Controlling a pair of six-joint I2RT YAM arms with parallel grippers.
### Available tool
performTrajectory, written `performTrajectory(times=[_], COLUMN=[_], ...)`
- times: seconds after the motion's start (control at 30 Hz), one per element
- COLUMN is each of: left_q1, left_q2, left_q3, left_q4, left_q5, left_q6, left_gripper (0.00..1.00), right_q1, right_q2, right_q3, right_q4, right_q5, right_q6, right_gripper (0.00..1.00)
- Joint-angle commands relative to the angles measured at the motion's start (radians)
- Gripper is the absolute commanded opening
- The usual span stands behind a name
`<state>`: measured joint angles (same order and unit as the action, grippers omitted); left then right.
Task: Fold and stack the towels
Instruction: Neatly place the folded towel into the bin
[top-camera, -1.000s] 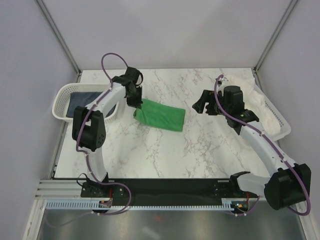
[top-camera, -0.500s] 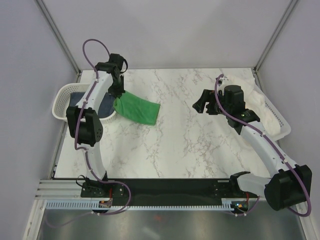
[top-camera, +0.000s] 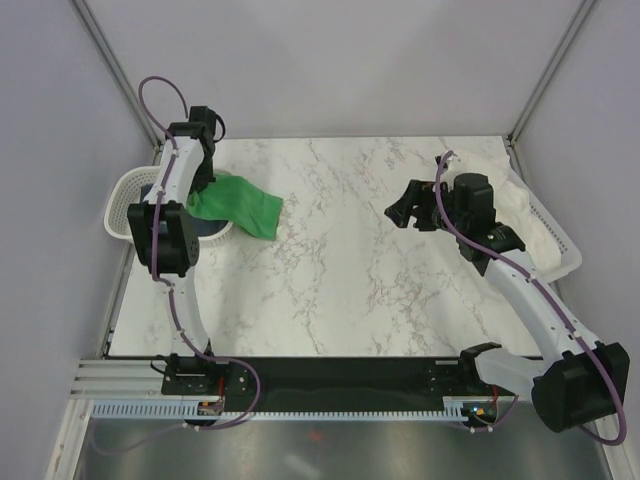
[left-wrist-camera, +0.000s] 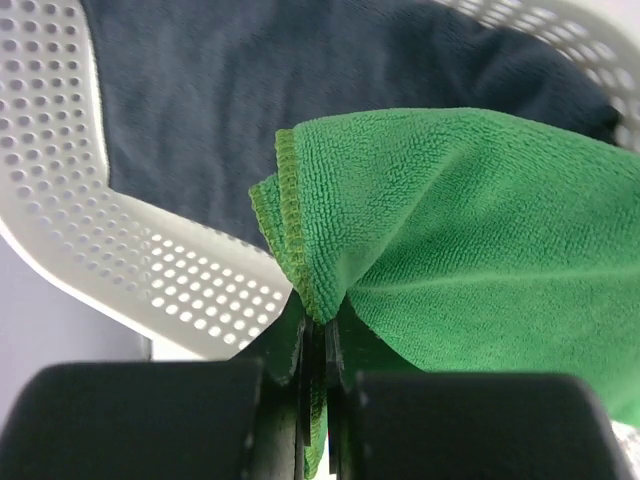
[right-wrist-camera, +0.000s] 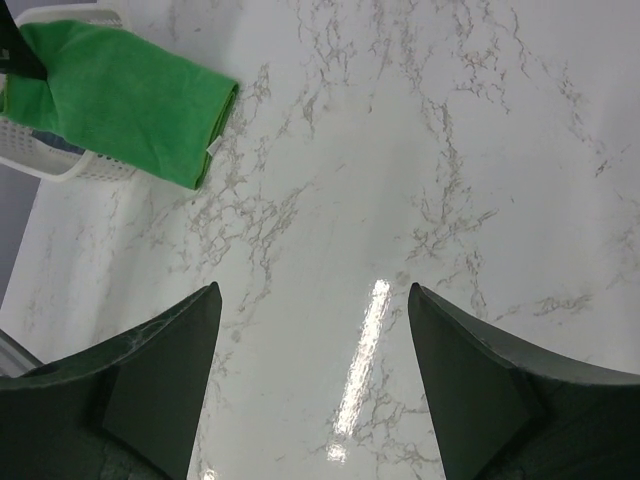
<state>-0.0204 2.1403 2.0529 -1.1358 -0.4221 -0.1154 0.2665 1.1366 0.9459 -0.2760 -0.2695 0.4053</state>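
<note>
My left gripper (top-camera: 200, 183) is shut on a corner of the folded green towel (top-camera: 240, 204), which hangs over the rim of the left white basket (top-camera: 122, 190) and out onto the marble. In the left wrist view the green towel (left-wrist-camera: 470, 230) is pinched at my left gripper (left-wrist-camera: 320, 340), above the navy towel (left-wrist-camera: 250, 90) lying in the basket (left-wrist-camera: 120, 260). My right gripper (top-camera: 403, 211) is open and empty above the table's middle right. The white towel (top-camera: 515, 200) is heaped in the right basket. The right wrist view shows the green towel (right-wrist-camera: 130, 95) far off.
The right white basket (top-camera: 560, 262) stands at the table's right edge behind my right arm. Marble tabletop (top-camera: 330, 280) lies between the arms. Grey walls and metal posts close in the back and sides.
My left gripper has carried the green towel leftward from the table's middle left to over the left basket. The right arm has barely moved.
</note>
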Motion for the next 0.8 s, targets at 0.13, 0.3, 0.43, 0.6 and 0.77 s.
performTrajectory(times=[0.13, 0.3, 0.43, 0.6, 0.77], left_q1=[0.075, 0.112, 0.148, 0.158, 0.192], left_q2=[0.033, 0.069, 0.089, 0.15, 0.179], left_q3=[0.056, 0.067, 0.085, 0.116, 0.128], left_q4=[0.093, 0.111, 0.128, 0.146, 0.159], left_q5=[-0.119, -0.136, -0.132, -0.156, -0.133], left_q6=[0.1, 0.106, 0.109, 0.114, 0.097], left_gripper=[0.02, 0.02, 0.02, 0.02, 0.02], right_q1=[0.0, 0.039, 0.074, 0.088, 0.091], right_q2=[-0.024, -0.038, -0.043, -0.041, -0.038], right_q3=[0.002, 0.01, 0.016, 0.019, 0.024], right_q4=[0.074, 0.06, 0.043, 0.028, 0.012], right_q5=[-0.083, -0.066, -0.051, -0.037, -0.014], right_q6=[0.03, 0.02, 0.006, -0.005, -0.016], right_gripper=[0.84, 0.84, 0.84, 0.84, 0.84])
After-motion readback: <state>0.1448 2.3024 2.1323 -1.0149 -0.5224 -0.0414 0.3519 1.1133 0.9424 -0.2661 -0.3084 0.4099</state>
